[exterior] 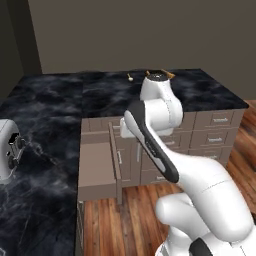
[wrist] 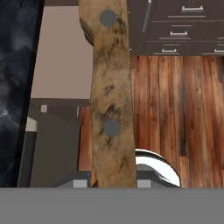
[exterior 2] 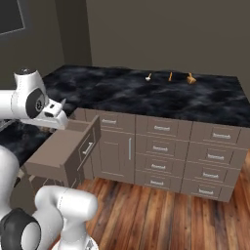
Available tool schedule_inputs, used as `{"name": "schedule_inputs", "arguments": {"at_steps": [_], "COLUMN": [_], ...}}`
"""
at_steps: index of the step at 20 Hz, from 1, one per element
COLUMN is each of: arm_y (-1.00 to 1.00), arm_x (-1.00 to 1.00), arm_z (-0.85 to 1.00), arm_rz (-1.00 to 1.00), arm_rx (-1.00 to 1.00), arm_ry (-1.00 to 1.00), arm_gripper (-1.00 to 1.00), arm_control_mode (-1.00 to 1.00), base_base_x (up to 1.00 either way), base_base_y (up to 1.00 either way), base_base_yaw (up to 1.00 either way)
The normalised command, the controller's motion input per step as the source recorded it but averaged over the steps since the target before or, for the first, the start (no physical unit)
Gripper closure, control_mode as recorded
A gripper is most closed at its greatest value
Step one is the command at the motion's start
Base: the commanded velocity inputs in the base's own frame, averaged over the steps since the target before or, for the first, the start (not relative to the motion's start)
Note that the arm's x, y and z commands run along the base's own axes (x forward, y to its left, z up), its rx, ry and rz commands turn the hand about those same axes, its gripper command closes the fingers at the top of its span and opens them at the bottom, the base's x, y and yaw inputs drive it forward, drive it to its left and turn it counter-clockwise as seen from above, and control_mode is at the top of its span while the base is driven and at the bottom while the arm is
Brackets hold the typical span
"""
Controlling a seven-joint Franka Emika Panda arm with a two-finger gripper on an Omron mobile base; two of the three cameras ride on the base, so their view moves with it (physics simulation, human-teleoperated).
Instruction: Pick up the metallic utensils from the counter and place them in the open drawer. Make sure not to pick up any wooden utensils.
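Knife over the open drawer [exterior: 97, 165]
I hold the gripper [exterior 2: 57, 114] clamped on the knife handle [wrist: 111, 87] (blade unseen); next: lower, release.

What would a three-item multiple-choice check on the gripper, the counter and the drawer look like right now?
1. Where is the gripper?
A. Over the counter's far edge
B. At the open drawer
C. Down at the floor

2. How many small items lie on the counter?
A. One
B. Three
C. Six

3. What is in the gripper?
A. Nothing
B. A white cup
C. A brown handle with two grey rivets

Answers:
1. B: in the right base view the gripper sits at the drawer, which is pulled out.
2. B: three items lie in a row on the counter.
3. C: in the hand view the handle rises from between the fingers.
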Motion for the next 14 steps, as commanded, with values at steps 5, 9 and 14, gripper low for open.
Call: {"name": "schedule_inputs", "arguments": {"at_steps": [5, 9, 14], "arm_y": [0.29, 0.21, 0.00], "arm_x": [0.94, 0.72, 0.65], "arm_z": [-0.78, -0.98, -0.69], "arm_rz": [0.00, 0.04, 0.17], "arm_rx": [0.00, 0.01, 0.01], "arm_ry": [-0.01, 0.01, 0.19], "arm_gripper": [1.00, 1.00, 1.00], "arm_control_mode": [-1.00, -1.00, -1.00], "base_base_x": [0.00, 0.00, 0.00], "base_base_y": [0.00, 0.00, 0.00], "base_base_yaw": [0.00, 0.00, 0.00]}}
